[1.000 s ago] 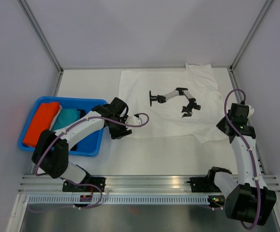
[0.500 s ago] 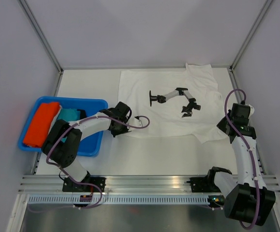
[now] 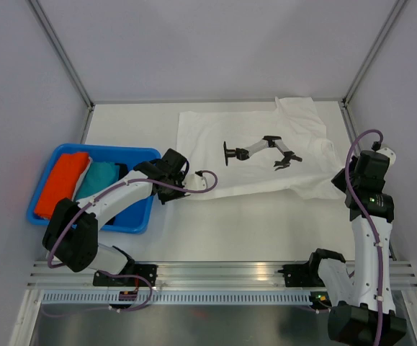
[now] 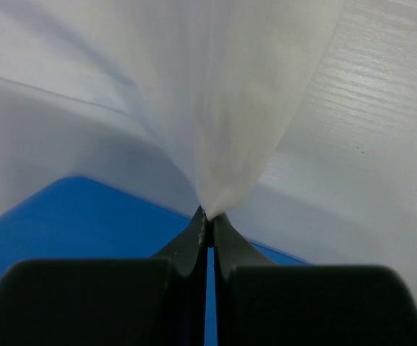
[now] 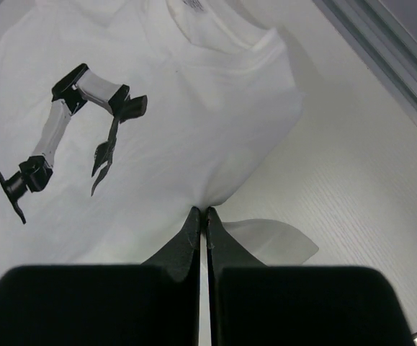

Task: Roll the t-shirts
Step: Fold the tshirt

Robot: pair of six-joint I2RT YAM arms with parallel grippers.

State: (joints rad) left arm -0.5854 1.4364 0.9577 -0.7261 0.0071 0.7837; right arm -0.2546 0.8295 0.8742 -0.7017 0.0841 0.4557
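Confirm that the white t-shirt (image 3: 255, 176) lies spread on the tabletop (image 3: 230, 231), print facing up. Your left gripper (image 4: 207, 216) is pinched closed on the shirt edge nearest the blue tray (image 3: 142, 216). Your right gripper (image 5: 202, 213) is pinched closed on the opposite edge. The orange t-shirt (image 3: 60, 180) and teal t-shirt (image 3: 100, 177) lie in the tray.

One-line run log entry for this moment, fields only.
left gripper shut on white t-shirt, near-left corner | right gripper shut on its right edge | unrolled, print up | orange t-shirt, teal t-shirt in blue tray
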